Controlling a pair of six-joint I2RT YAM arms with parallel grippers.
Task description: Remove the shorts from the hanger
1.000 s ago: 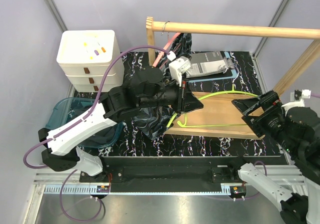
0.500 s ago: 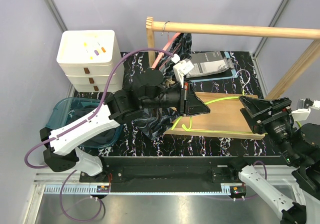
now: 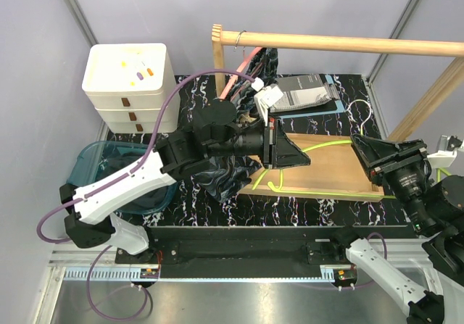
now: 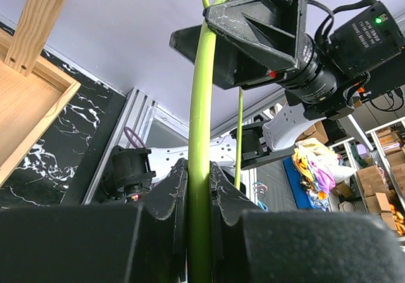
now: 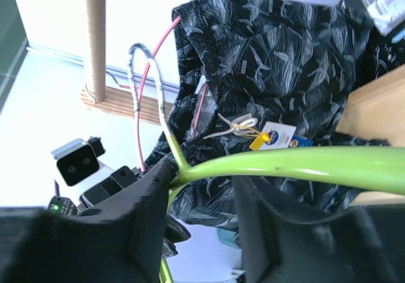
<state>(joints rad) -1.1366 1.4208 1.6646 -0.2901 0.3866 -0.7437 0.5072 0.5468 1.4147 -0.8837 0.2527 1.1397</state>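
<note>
A lime-green hanger lies bare over the wooden board. My left gripper is shut on its bar. My right gripper straddles the hanger at its neck, just below the metal hook. Its jaws stand apart; the neck rests against one finger and a gap shows on the other side. Dark patterned shorts with a tag hang on a pink hanger at the rail. More dark cloth bunches under my left arm.
A wooden rail on posts spans the back. Stacked white boxes stand at the back left, with a teal bin in front of them. A grey packet lies behind the board.
My right gripper has swung in over the hanger's hook end and its jaws have narrowed around the neck. The left gripper has shifted the hanger slightly to the right.
</note>
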